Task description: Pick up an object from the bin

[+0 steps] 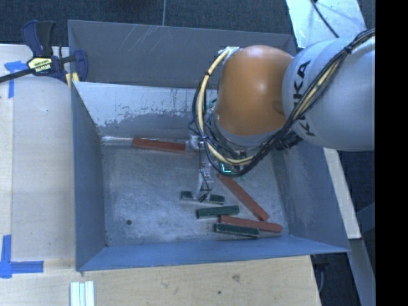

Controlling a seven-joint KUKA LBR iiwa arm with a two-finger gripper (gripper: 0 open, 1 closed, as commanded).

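The bin [86, 190] is grey. Reddish-brown sticks [159, 146] lie far left and near right, dark green sticks [217, 212] near right. The arm's cover [252, 91] is orange.

The bin [86, 171] around the pincer [205, 185] is matt grey metal, its floor under the pincer scuffed pale and its far wall scratched. Above the pincer, the orange cover [252, 88] and the pale arm casing [344, 101] are smooth and glossy. The red-brown bars [242, 197] and dark green bars [217, 213] just beside the pincer look matt.
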